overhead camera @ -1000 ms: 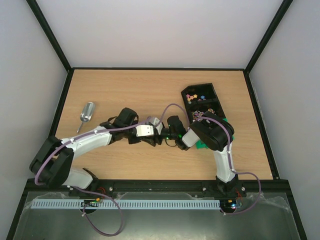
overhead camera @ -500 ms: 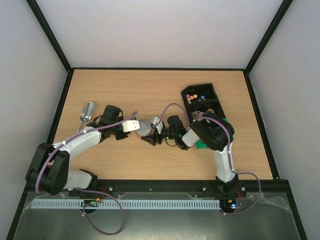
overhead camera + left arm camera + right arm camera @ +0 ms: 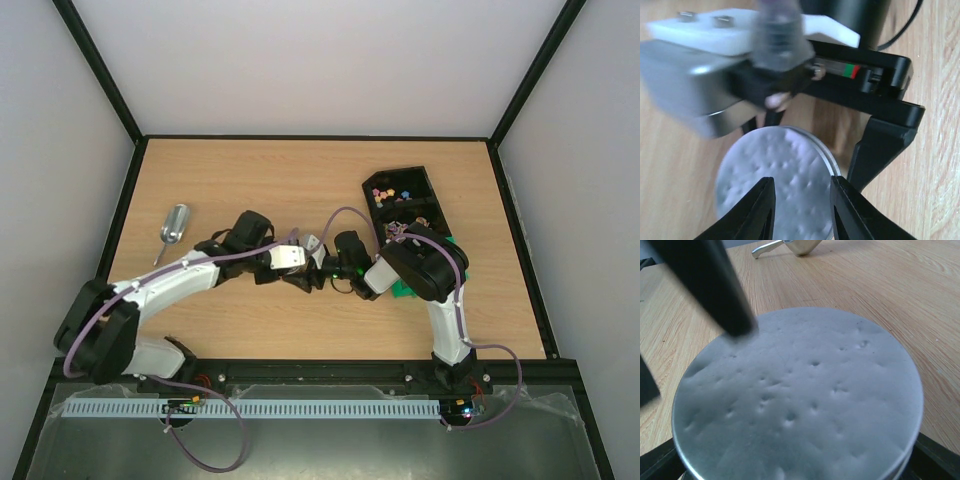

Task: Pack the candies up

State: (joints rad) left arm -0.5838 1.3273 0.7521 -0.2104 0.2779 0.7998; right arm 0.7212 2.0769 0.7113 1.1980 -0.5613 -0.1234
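A round metal tin [image 3: 775,180] with a dimpled silver lid stands on the table and also fills the right wrist view [image 3: 800,390]. My right gripper [image 3: 312,272] is shut on the tin's sides. One of its black fingers [image 3: 880,145] shows beside the rim. My left gripper [image 3: 800,210] hovers open just above the lid, its fingertips [image 3: 845,210] spread over it. In the top view it [image 3: 294,260] hides the tin. The candies [image 3: 385,192], tiny bright mixed-colour pieces, lie in a black tray [image 3: 425,172] at the back right.
A metal scoop [image 3: 175,225] lies on the table at the left, also seen in the right wrist view [image 3: 800,246]. Something green [image 3: 405,290] lies under my right arm, beside the tray's near end. Black frame rails border the table.
The left gripper drew back to the left half a second ago, uncovering the tin, and has now come back right over the lid. The right arm and the tin have stayed put.
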